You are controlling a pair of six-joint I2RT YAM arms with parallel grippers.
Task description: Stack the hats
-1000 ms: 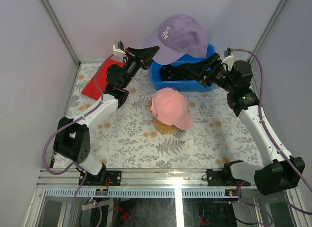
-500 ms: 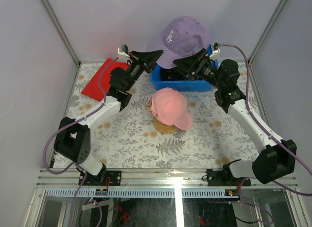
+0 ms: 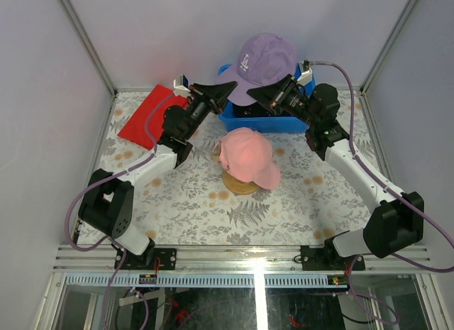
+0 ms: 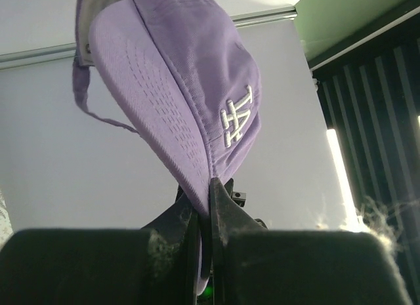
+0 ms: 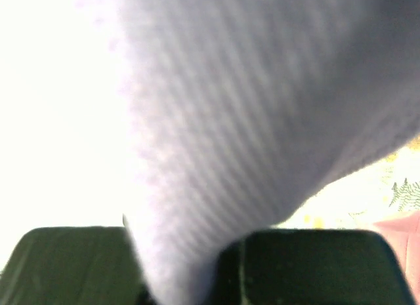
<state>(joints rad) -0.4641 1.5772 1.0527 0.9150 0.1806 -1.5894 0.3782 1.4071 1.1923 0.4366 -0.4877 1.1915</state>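
The left gripper (image 4: pixel 209 199) is pinched tight on the brim edge of the purple cap (image 4: pixel 190 88), which rises above its fingers with the white "LA" logo turned to the right in the wrist view. The right gripper (image 5: pixel 190 269) has the cap's cloth (image 5: pixel 262 121) running down between its fingers and filling the gap, so it looks closed on the fabric, though that view is blurred.

From above, the left gripper (image 3: pixel 227 89) and right gripper (image 3: pixel 252 94) meet at the cap's near edge from either side. Between them they hold the purple cap (image 3: pixel 266 57) in the air above the blue bin (image 3: pixel 284 123) at the far side of the table (image 3: pixel 177 202).

Nearer the arms, the pink cap (image 3: pixel 245 154) sits on the wooden stand (image 3: pixel 237 187) at mid-table, apart from the bin. A red cloth (image 3: pixel 145 117) lies flat at the far left, under the left arm.
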